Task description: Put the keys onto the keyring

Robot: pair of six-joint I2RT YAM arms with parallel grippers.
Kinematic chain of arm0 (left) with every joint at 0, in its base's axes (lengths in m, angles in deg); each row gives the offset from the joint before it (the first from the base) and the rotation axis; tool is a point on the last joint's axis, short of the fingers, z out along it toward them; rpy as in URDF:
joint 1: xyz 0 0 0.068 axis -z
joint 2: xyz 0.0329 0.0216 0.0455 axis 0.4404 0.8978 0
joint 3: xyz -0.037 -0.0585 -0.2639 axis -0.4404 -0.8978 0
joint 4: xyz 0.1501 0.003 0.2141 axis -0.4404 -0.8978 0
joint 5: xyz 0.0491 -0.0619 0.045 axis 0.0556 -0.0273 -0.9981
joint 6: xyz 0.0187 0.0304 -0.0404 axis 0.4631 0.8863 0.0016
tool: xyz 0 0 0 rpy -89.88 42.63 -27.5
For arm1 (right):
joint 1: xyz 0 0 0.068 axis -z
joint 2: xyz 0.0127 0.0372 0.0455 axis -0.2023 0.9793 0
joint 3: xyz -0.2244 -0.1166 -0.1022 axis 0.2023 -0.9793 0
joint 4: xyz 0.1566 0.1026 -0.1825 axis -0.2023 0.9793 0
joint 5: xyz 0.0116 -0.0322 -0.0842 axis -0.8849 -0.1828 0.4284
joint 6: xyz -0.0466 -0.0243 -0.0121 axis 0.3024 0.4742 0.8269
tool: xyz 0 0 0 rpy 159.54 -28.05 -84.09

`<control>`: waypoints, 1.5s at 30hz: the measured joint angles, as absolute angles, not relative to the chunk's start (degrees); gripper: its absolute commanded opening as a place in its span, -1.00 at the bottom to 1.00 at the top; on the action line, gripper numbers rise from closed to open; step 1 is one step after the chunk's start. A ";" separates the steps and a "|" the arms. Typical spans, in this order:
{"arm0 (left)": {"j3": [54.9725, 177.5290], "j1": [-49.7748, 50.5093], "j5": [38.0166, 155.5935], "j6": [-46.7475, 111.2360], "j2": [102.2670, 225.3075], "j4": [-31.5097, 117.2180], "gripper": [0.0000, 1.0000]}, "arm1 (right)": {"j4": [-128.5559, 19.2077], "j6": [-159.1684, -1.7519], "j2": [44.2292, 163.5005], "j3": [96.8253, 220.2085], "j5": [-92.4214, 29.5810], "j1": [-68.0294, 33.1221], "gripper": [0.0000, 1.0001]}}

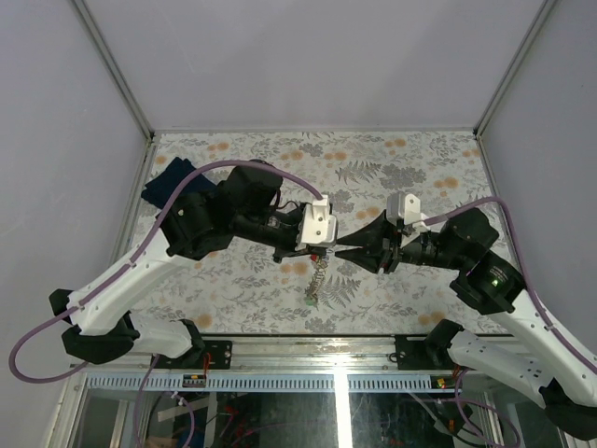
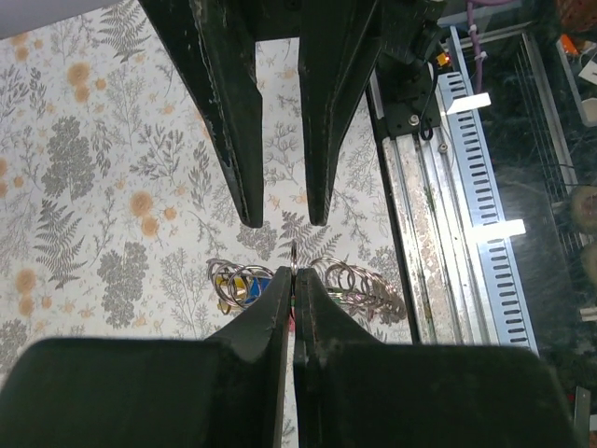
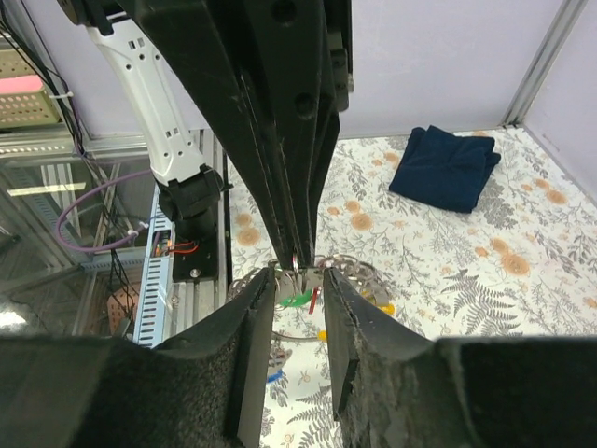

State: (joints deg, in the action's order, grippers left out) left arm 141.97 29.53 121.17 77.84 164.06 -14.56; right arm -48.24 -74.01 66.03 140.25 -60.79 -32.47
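Keyring [image 2: 294,254]: thin silvery metal loop, pinched by left pincer [image 2: 295,273].

Robotics lab cell, plain white walls [image 1: 317,56], aluminium frame [image 1: 113,65], floral-covered table [image 1: 410,168], exposed purple cables [image 1: 238,164]

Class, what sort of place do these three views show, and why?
Probably a robotics lab work cell: plain grey partition walls, a floral-patterned table with two white-and-black robot arms bolted at its edge, and slotted cable ducting beside it.
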 measured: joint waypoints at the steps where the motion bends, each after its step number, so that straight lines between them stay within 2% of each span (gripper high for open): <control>1: 142.34 29.79 120.58 78.19 164.08 -15.13 -1.00 | -48.22 -73.83 66.12 139.96 -60.79 -32.47 -0.31; 12: 143.08 30.84 117.41 79.09 165.46 -16.88 -1.00 | -48.29 -73.39 68.30 138.93 -62.59 -32.47 -0.30; 18: 143.10 31.06 116.49 79.29 165.68 -17.16 -1.00 | -48.44 -73.37 69.70 138.83 -64.05 -32.47 -0.38; 29: 143.45 31.21 116.18 79.37 165.68 -18.03 -1.00 | -48.22 -72.35 70.66 138.80 -64.14 -32.47 -0.41; 31: 143.48 31.21 116.18 79.48 165.68 -18.03 -1.00 | -48.22 -72.15 70.86 138.69 -63.99 -32.47 -0.51; 35: 143.50 31.21 116.01 79.66 165.68 -18.23 -1.00 | -48.00 -71.75 70.95 138.50 -63.92 -32.47 -1.00; 40: 143.48 31.21 115.59 79.64 165.59 -18.25 -0.97 | -47.87 -71.34 71.03 138.50 -64.14 -32.51 -1.00; 45: 139.74 31.28 116.23 79.05 162.16 -13.53 -0.68 | -49.16 -71.36 70.27 138.50 -64.01 -32.58 -1.00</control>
